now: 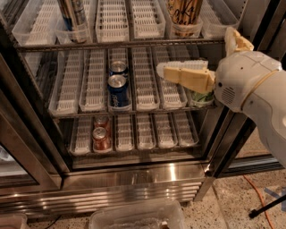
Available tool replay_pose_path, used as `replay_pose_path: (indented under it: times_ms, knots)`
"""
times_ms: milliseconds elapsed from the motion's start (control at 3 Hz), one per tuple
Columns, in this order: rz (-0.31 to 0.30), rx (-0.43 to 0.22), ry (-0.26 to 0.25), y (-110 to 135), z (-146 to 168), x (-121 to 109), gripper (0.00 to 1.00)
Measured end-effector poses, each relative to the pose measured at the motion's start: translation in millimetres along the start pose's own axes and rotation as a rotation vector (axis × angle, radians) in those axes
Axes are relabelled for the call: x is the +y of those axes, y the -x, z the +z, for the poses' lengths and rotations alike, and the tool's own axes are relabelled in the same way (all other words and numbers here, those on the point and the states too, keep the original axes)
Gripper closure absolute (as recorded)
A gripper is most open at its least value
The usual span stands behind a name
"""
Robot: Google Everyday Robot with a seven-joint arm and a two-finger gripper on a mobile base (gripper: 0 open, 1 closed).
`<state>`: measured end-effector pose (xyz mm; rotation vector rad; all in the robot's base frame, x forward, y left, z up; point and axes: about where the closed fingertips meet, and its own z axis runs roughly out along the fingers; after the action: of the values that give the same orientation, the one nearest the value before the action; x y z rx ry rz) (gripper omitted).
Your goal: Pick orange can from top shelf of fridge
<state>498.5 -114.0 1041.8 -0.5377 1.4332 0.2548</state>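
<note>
The orange can (183, 12) stands in a clear lane tray at the right of the top shelf (134, 44) of the fridge (134, 176); only its lower body shows, the lid is cut off by the frame's top edge. My gripper (161, 70) is a cream piece on a white arm that reaches in from the right. It points left in front of the middle shelf, below the top shelf's wire edge and slightly right of the orange can. It holds nothing that I can see.
A dark and silver can (73, 19) stands at the top shelf's left. Two blue cans (119, 88) sit on the middle shelf, small red cans (101, 137) on the lower one. A green item (202, 97) sits behind the gripper. A dark door frame (232, 129) is at right, a plastic bin (134, 217) on the floor.
</note>
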Motion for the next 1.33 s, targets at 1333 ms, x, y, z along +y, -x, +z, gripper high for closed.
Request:
replay_pose_path:
  times_ms: [1333]
  knots:
    - [0.086,-0.042,-0.094,-1.3,34.3,-22.0,0.0]
